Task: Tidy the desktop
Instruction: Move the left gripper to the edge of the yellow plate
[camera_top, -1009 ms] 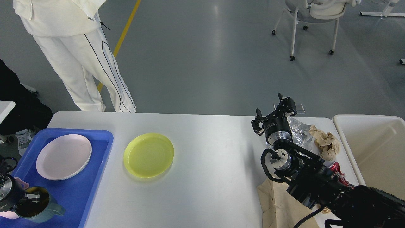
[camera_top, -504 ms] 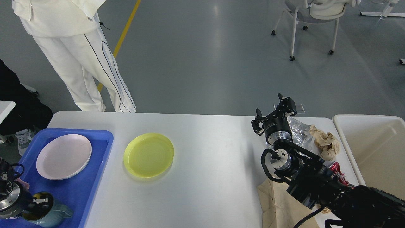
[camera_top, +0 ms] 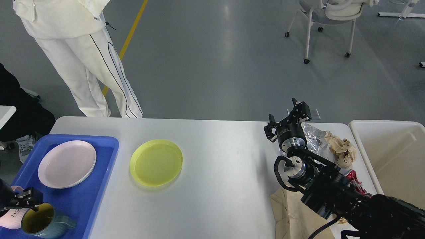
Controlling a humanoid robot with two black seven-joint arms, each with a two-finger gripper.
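Observation:
The white-grey desktop (camera_top: 219, 186) carries a yellow plate (camera_top: 156, 162) left of centre. At its right end lie crumpled silver foil (camera_top: 313, 134), a crumpled brown paper wad (camera_top: 342, 149), a red wrapper (camera_top: 356, 179) and a flat beige paper (camera_top: 292, 212). My right gripper (camera_top: 287, 116) hovers beside the foil, its fingers spread apart and empty. My left gripper (camera_top: 28, 199) shows small and dark at the far rim of a teal mug (camera_top: 43, 224) on the blue tray (camera_top: 99, 172). Its grip cannot be made out.
The blue tray also holds a pale pink plate (camera_top: 67, 163) and a pink-white cup (camera_top: 10, 217) at the frame's edge. A cream-white bin (camera_top: 365, 156) stands off the right end. A person in white (camera_top: 83, 49) stands behind the left corner. A chair (camera_top: 328, 20) is far back.
My left arm has risen a little, mostly out of frame. The teal mug has shifted toward the tray's near edge and shows its yellow inside. The right arm has not moved.

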